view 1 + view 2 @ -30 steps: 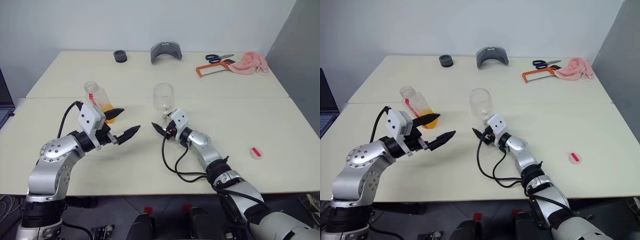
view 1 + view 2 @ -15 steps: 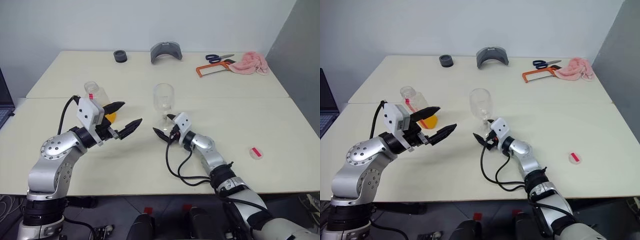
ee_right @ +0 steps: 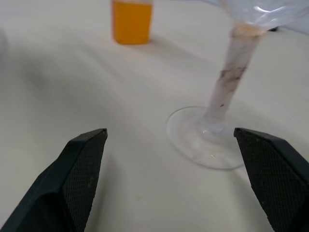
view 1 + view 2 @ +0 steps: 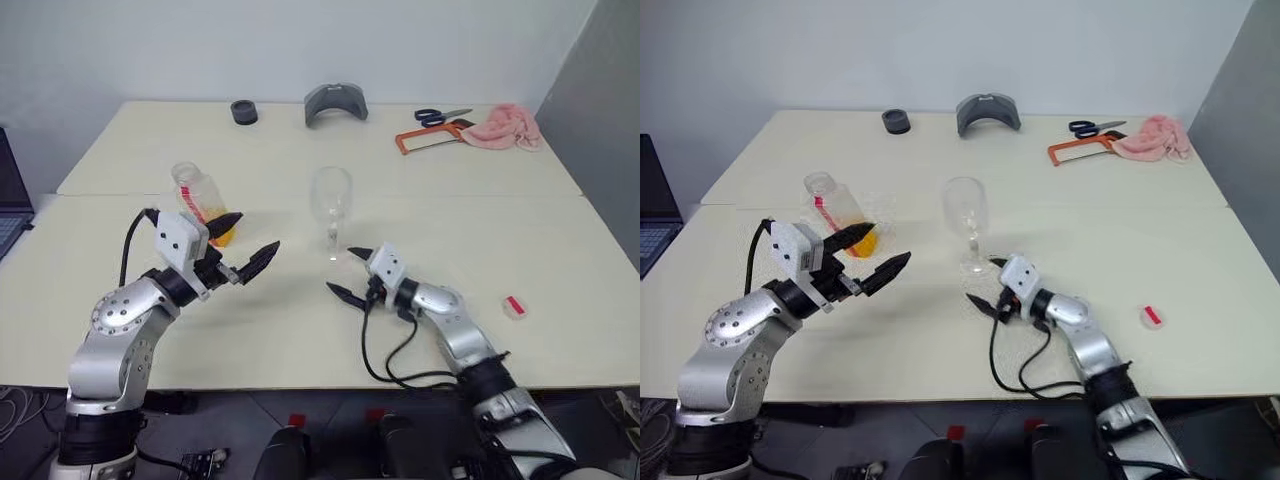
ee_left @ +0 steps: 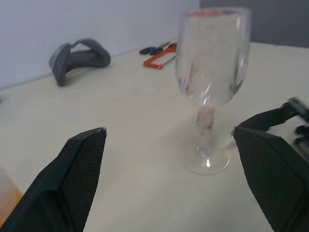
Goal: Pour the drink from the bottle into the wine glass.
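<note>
The left claw is held wide apart and empty, pointing level toward the robot's right. The bottle is found just beyond its far finger, standing upright with its long axis vertical, uncapped as far as can be told, and the drink is pooled in its lower part. The right claw is likewise spread apart and empty, low over the surface, aimed toward the robot's left. The glass is set upright just past it, between the two claws, apparently empty. The bottle is judged nearer the left claw, the glass nearer the right. For a pour, the bottle must be gripped across its upright body from the side by the left claw.
</note>
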